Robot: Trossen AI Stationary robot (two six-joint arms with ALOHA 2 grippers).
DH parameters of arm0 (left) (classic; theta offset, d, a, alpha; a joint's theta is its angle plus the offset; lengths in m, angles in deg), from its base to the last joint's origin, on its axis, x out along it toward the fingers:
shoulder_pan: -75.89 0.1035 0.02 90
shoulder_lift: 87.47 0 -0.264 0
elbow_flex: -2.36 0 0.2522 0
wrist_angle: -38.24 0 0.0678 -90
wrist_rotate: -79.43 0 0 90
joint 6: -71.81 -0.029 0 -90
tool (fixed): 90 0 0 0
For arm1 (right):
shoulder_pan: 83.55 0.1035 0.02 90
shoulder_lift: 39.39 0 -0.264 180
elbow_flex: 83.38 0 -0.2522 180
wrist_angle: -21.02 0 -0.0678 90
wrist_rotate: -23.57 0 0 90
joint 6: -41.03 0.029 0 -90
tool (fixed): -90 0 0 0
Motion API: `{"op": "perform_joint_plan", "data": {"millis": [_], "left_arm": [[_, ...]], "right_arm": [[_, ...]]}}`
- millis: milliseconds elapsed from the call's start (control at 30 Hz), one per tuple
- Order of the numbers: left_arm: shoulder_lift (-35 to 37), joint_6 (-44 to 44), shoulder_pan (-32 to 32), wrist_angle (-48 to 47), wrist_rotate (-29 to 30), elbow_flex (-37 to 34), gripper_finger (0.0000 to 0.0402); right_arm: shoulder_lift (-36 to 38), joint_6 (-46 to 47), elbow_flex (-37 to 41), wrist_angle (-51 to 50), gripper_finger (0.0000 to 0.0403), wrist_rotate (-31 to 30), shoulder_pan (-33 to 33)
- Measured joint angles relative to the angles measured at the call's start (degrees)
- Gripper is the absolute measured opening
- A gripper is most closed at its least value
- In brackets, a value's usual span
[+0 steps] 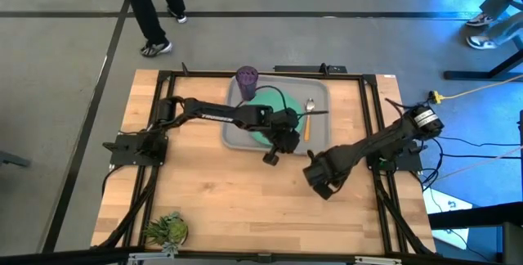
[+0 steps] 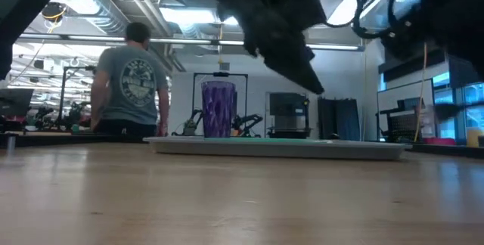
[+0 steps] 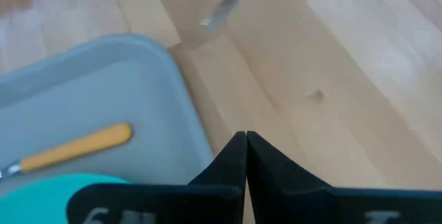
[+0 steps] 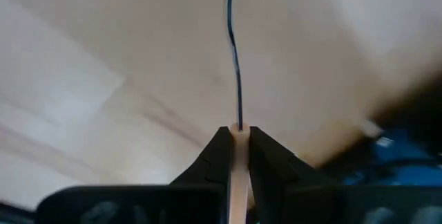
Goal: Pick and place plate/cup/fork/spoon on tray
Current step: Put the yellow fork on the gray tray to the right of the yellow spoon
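Tray (image 1: 237, 130) holds cup (image 1: 247, 78), plate (image 1: 263, 101) and spoon (image 1: 309, 118).

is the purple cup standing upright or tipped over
Upright. The cup stands with vertical sides on the tray in the low view; the high view shows its round mouth facing up.

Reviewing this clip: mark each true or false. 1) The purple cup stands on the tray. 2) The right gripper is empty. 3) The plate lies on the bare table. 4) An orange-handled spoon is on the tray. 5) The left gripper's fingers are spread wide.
1) True: the cup stands at a corner of the tray.
2) False: the right gripper is shut on the fork, edge-on between its fingers.
3) False: the plate lies in the tray.
4) True: the spoon lies in the tray beside the plate.
5) False: the left gripper is shut, holding nothing.
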Motion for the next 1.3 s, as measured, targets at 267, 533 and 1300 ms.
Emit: {"op": "perform_joint_plan", "data": {"millis": [267,533,1300], "left_arm": [[2.17,-2.79,2.21,-14.38,0.01,7.94,0.0000],[9.47,-4.51,6.91,-22.10,3.46,9.11,0.0000],[19.23,-8.32,17.56,-26.24,7.75,9.08,0.0000]], "right_arm": [[0.03,0.92,-7.88,-14.58,0.0032,-8.81,-6.78],[-0.02,-2.59,-7.14,-18.48,0.0032,-13.53,-15.71],[-12.47,-18.71,-6.83,-7.31,0.0033,-9.51,-45.54]]}}
